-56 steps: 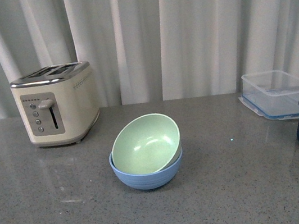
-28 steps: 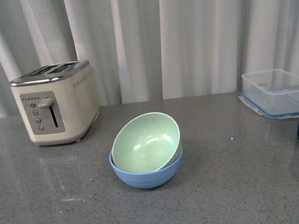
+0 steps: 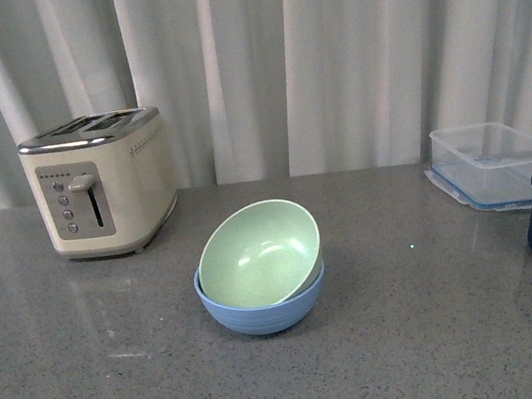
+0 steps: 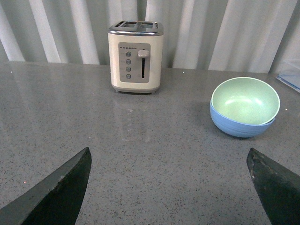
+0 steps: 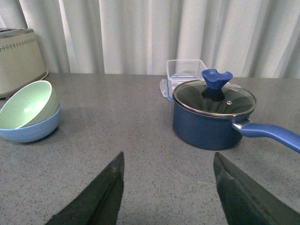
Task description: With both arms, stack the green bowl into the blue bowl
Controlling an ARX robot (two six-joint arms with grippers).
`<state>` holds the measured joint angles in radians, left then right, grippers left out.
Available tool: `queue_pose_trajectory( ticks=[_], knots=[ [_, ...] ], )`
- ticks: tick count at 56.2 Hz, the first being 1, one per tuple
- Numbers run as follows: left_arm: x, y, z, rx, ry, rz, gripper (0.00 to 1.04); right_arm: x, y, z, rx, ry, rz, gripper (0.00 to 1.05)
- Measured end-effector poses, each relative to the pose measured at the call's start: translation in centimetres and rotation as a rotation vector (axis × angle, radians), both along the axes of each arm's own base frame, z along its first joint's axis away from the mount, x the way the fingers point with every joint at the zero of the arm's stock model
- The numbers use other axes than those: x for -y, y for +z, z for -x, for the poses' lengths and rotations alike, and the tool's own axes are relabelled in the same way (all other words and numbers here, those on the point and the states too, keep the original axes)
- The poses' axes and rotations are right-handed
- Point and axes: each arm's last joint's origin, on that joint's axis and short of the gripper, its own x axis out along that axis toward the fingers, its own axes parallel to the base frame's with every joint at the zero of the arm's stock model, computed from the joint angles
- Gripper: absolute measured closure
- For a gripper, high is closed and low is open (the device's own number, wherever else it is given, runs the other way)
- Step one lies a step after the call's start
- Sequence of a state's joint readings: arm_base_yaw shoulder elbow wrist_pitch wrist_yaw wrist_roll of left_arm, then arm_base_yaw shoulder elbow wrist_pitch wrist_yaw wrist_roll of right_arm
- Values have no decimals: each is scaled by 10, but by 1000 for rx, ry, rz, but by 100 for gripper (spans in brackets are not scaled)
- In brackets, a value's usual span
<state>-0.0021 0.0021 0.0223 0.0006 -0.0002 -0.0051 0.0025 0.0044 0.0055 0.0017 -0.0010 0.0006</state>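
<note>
The pale green bowl (image 3: 260,255) sits tilted inside the light blue bowl (image 3: 264,311) at the middle of the grey counter. Both show in the left wrist view, green bowl (image 4: 245,100) in blue bowl (image 4: 239,126), and in the right wrist view, green bowl (image 5: 28,105) in blue bowl (image 5: 32,130). Neither arm shows in the front view. My left gripper (image 4: 168,161) is open and empty, well back from the bowls. My right gripper (image 5: 168,161) is open and empty over bare counter, apart from the bowls.
A cream toaster (image 3: 102,185) stands at the back left. A clear plastic container (image 3: 491,164) sits at the back right. A dark navy pot (image 5: 213,115) with a glass lid and a long handle stands at the right edge of the counter.
The green bowl has not moved in the blue bowl since the earliest frame. Nothing else has moved.
</note>
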Motion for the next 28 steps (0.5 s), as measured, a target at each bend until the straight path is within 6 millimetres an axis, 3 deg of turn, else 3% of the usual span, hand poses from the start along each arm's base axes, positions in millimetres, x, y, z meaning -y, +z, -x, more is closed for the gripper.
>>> queue_pose_trajectory(
  ticks=[5, 11, 28],
  knots=[
    [0, 0, 0, 0, 0, 0, 7, 0, 0, 0, 0, 0, 0, 24],
    [0, 0, 0, 0, 0, 0, 7, 0, 0, 0, 0, 0, -1, 8],
    [0, 0, 0, 0, 0, 0, 7, 0, 0, 0, 0, 0, 0, 10]
  ],
)
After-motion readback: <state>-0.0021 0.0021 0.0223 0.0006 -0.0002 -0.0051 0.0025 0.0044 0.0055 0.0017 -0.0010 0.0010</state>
